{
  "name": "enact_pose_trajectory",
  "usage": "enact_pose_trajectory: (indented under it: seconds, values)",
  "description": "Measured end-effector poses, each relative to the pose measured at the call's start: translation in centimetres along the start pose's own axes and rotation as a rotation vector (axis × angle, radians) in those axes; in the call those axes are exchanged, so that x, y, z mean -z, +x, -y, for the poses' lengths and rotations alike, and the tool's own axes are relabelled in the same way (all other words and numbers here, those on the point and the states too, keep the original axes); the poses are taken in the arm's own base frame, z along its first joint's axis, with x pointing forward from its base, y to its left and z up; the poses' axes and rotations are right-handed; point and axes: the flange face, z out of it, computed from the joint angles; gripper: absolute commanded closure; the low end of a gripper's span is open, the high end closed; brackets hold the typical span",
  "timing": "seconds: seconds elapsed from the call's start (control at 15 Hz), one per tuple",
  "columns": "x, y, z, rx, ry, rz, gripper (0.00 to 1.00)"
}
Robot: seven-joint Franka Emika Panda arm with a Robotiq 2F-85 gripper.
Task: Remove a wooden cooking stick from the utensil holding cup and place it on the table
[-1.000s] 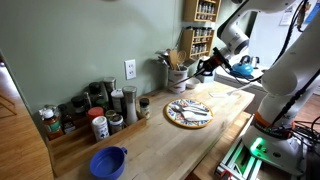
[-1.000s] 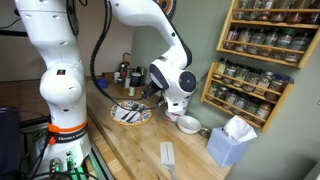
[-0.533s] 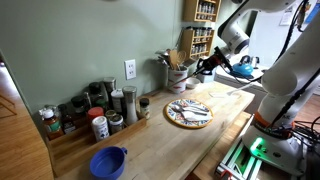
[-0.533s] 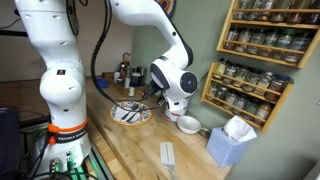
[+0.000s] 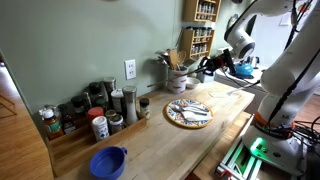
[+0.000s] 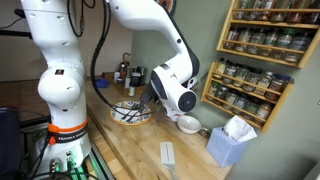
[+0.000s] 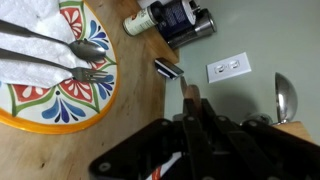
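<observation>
**Stick out of the cup, held over the tabletop, not yet set down**

In the wrist view the fingers (image 7: 207, 126) pinch one end of the wooden stick (image 7: 186, 92), which points toward 11 o'clock above the tabletop (image 7: 135, 105); gripped that way, it can be lowered flat, I judge. At 9 o'clock the plate (image 7: 60, 95) carries a fork (image 7: 90, 72) and a spoon (image 7: 85, 48), so the bare wood beside it looks the safer landing spot. Farther off, in an exterior view, the cup (image 5: 178, 78) stands by the wall, other utensils upright in it. The stick's far tip is dark and hard to make out, the finger pads sit in shadow, and both exterior views hide the grip.
</observation>
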Motion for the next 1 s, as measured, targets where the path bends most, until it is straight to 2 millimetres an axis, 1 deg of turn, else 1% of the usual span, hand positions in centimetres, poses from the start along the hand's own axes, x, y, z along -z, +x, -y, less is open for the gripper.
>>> enact_pose_trajectory:
  seconds: [0.2, 0.4, 0.67, 1.0]
  values:
    - [-0.6, 0.6, -2.1, 0.025, -0.003, 0.021, 0.97]
    - [-1.4, 1.8, -4.1, 0.034, -0.002, 0.021, 0.97]
    - [-2.2, 3.7, -6.2, 0.043, -0.001, 0.006, 0.97]
    - [-2.6, 6.1, -8.5, 0.043, 0.002, -0.021, 0.97]
